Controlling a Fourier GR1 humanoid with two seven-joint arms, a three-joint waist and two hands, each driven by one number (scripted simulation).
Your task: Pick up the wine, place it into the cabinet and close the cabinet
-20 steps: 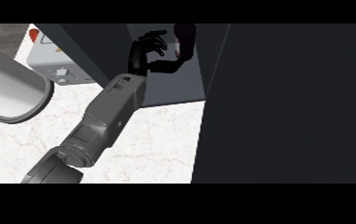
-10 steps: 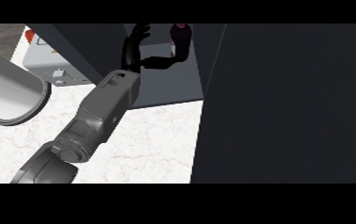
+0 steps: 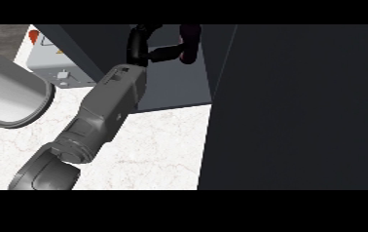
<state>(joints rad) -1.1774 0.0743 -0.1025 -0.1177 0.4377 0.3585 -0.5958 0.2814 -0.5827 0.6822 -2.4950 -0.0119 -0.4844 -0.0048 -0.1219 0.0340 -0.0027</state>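
**Left hand is open beside the wine at the cabinet opening**

The robot's left hand (image 3: 147,48) is raised at the far side of the scene, reaching into the dark opening of the cabinet (image 3: 179,87). Its black thumb reaches across to the wine (image 3: 190,43), a dark bottle with a reddish tint that shows only in part, at the upper edge of the view. The bottle looks roughly upright, but its base and top are cut off or in shadow, so whether it rests on the cabinet floor cannot be told.

The grey forearm (image 3: 108,104) runs from the lower left corner diagonally up to the hand, crossing over the white marbled counter (image 3: 158,148).

A large dark panel, the cabinet door (image 3: 287,109), fills the whole right side of the view from far to near and stands open, its edge just right of the hand and the bottle.

At the left edge stands a rounded grey object with a dark rim. Far left, beside the cabinet's side wall, sits a pale appliance (image 3: 54,63) with a red mark and small labels on top.

The right hand does not show in the view.
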